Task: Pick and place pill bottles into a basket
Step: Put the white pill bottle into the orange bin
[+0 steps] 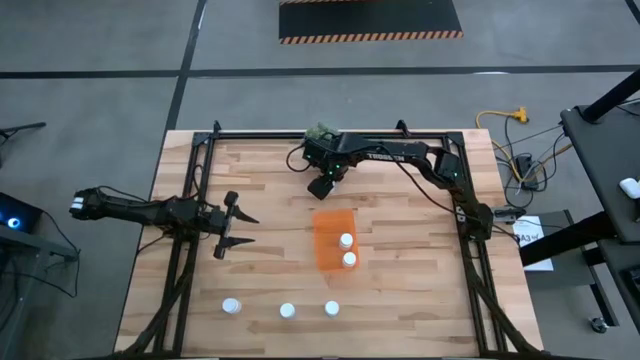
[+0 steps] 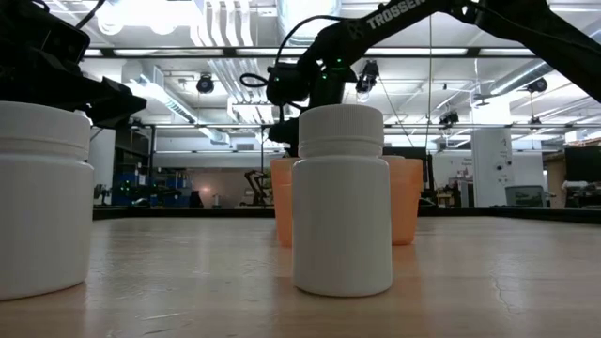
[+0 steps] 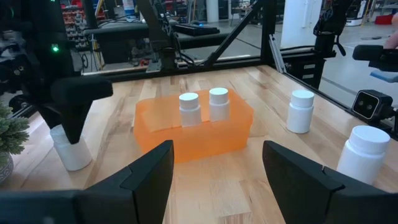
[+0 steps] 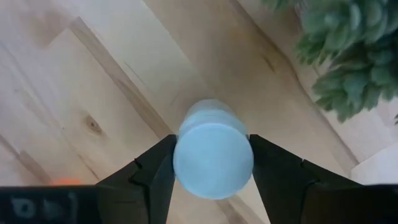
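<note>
The orange basket (image 1: 328, 228) stands mid-table with two white pill bottles (image 1: 347, 250) in it; it also shows in the left wrist view (image 3: 205, 134). Three more bottles (image 1: 287, 311) stand upright in a row near the table's near edge. My right gripper (image 1: 322, 183) is at the far side of the basket, shut on a sixth bottle (image 4: 213, 155), next to the green plant (image 1: 320, 132). My left gripper (image 1: 232, 226) is open and empty, left of the basket, pointing toward it. My right gripper pinches the bottle's cap (image 4: 213, 163) between its two fingers, one on each side. The fingers come from above, pointing down. The bottle is upright; in the left wrist view its base (image 3: 74, 163) seems to rest on the table.
The green plant (image 4: 348, 56) stands close beside the held bottle at the table's far edge. A black frame (image 1: 190, 180) runs along the left, far and right sides of the table. Bare wood lies between my left gripper and the basket.
</note>
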Motion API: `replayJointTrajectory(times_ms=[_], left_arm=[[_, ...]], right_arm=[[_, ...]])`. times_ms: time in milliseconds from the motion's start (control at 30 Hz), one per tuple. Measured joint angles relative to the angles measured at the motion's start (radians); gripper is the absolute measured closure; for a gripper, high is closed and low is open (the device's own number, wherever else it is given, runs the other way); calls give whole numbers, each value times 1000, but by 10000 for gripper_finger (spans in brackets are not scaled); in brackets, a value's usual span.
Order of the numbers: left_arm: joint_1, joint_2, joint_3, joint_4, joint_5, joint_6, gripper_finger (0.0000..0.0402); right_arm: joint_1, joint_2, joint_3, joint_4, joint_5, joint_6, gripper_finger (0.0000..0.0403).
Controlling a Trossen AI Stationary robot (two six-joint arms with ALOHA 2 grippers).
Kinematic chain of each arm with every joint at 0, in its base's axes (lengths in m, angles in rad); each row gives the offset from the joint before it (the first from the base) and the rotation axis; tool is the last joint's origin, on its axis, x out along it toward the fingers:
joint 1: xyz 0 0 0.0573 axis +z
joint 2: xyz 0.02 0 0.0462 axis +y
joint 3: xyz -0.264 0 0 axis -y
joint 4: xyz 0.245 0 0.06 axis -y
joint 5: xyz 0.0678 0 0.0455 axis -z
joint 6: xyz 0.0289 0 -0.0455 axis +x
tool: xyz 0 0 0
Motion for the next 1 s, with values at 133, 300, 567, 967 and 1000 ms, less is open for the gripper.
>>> replayJointTrajectory(times_ms=[133,300,567,967,1000], left_arm=[[0,0,0,0,0,0,173],[0,0,0,0,0,0,173],[0,0,0,0,0,0,173],[0,0,0,0,0,0,173],[0,1,0,0,0,0,173]], right_arm=[[0,0,5,7,3,-2,247],[0,0,6,5,-1,-6,255],[11,-3,78,-84,-5,-28,255],[86,-75,133,-179,-5,-66,255],[92,-82,133,-184,-5,-66,255]])
